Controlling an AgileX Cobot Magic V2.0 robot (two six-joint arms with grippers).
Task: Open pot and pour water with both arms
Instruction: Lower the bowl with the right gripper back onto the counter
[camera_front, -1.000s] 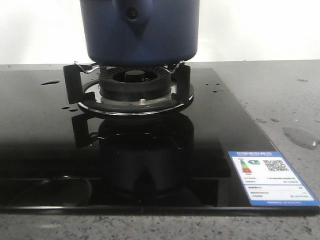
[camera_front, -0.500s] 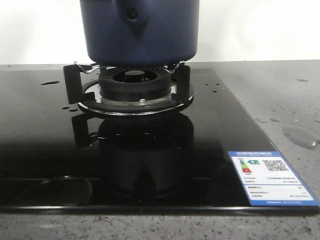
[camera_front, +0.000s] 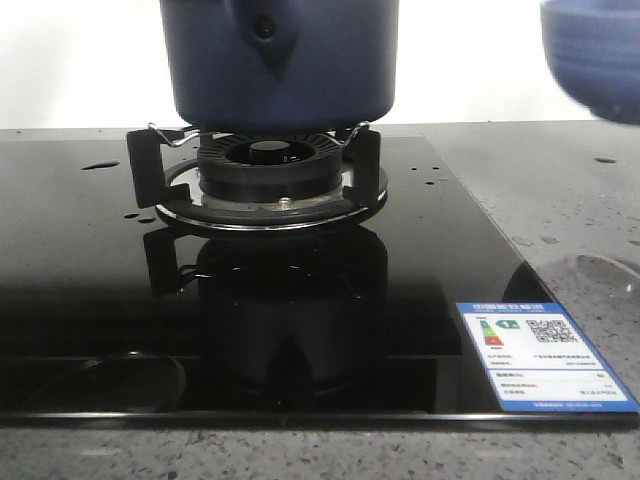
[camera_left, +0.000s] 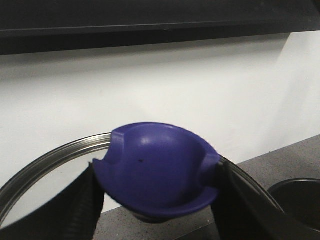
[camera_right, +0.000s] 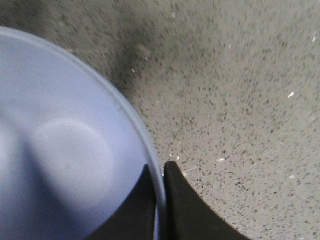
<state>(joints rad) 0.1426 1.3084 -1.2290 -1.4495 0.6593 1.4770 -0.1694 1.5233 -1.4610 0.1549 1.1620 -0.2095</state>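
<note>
On the burner, pot (camera_front: 280, 60), right hand (camera_right: 159, 200) pinching bowl (camera_right: 60, 150) rim

the pot (camera_front: 280, 60) sits on the burner's pan support (camera_front: 255, 165), in the middle of the cooktop (camera_front: 90, 270), at its rear. a bowl (camera_front: 595, 50) hangs in the air to the pot's right, above the stone counter (camera_front: 570, 190). a water puddle (camera_front: 600, 272) lies on that counter, right of the cooktop. a label (camera_front: 540, 355) sits at the cooktop's front right corner.
</note>
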